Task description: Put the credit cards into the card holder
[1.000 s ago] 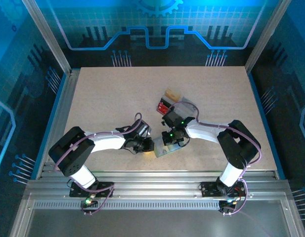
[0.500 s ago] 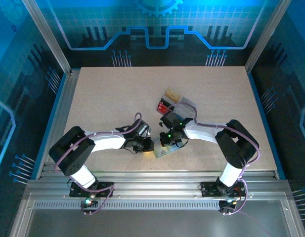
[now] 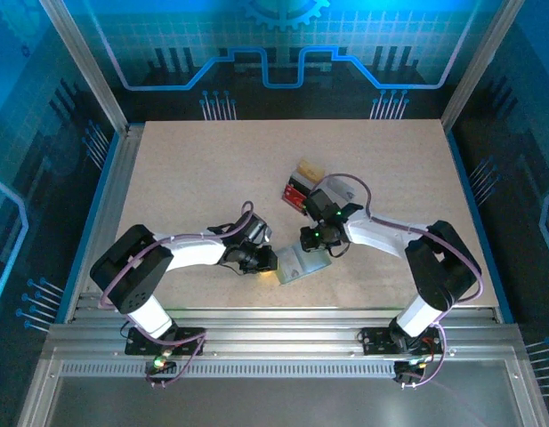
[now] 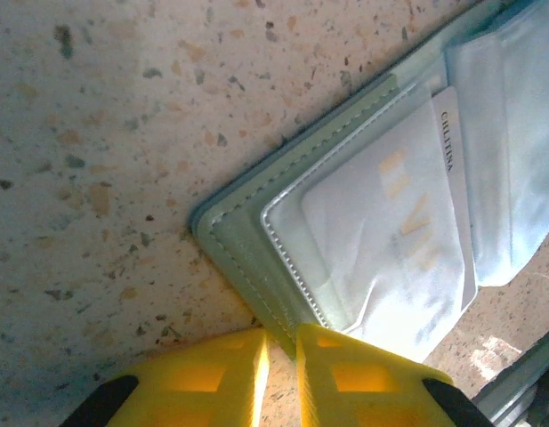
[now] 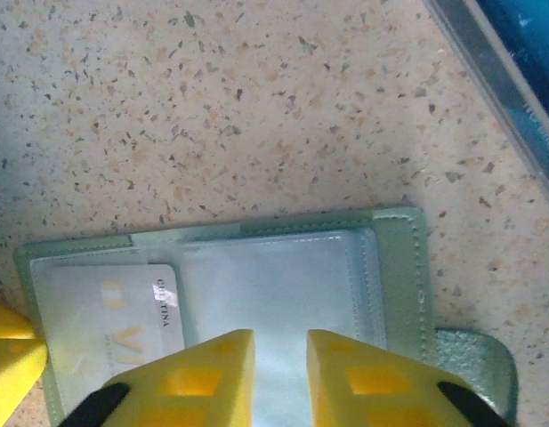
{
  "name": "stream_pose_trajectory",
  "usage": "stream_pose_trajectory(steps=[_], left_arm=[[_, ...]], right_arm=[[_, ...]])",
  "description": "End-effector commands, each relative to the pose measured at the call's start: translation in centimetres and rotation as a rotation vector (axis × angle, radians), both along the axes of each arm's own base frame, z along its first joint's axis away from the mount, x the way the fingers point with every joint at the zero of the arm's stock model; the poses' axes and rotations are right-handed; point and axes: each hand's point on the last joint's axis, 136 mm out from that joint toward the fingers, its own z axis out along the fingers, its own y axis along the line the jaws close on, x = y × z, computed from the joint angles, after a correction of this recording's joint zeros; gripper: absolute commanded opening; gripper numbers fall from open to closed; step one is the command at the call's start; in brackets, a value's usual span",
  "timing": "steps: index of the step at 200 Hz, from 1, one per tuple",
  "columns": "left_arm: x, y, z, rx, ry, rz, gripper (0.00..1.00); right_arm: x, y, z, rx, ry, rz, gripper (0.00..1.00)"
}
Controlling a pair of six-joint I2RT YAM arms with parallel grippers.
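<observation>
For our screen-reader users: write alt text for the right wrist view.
A sage-green card holder lies open on a speckled table, with one pale credit card tucked in its left clear pocket. The jaws of the right gripper stand slightly apart over its middle, holding nothing.

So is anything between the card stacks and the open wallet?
Nothing visible lies between the stacked plastic credit cards and the open sage-green wallet, though the right arm hangs over that gap.
</observation>
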Motion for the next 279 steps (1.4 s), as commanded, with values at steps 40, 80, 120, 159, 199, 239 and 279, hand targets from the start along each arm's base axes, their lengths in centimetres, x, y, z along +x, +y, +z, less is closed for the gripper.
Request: stream_pose_trajectory(steps=[40, 80, 120, 159, 199, 239, 279], left_arm=[[3.1, 1.2, -0.8, 0.039, -0.025, 0.032, 0.18], [3.8, 1.0, -0.1, 0.042, -0.038, 0.022, 0.18], [4.1, 0.8, -0.1, 0.042, -0.036, 0.018, 0.18], [4.0, 0.9, -0.1, 0.047, -0.035, 0.010, 0.18], [3.8, 0.8, 0.2, 0.032, -0.039, 0.009, 0.18], [3.4, 0.8, 0.7, 0.011, -0.044, 0.011, 0.18], [3.1, 0.8, 2.3, -0.006, -0.075, 0.012, 0.17]], right_arm=[[-1.2, -1.7, -3.0, -0.052, 0.066, -0.046, 0.23], [-4.3, -3.2, -4.9, -0.017, 0.123, -0.111, 0.23], [-6.3, -3.6, -4.8, 0.018, 0.126, -0.180, 0.23], [-5.5, -4.4, -1.9, -0.060, 0.015, -0.175, 0.30], [-3.3, -4.3, 1.3, -0.145, -0.068, -0.075, 0.39], [-2.4, -3.4, 1.3, -0.181, -0.051, -0.008, 0.36], [-2.8, -3.4, -0.2, -0.205, -0.013, 0.002, 0.36]])
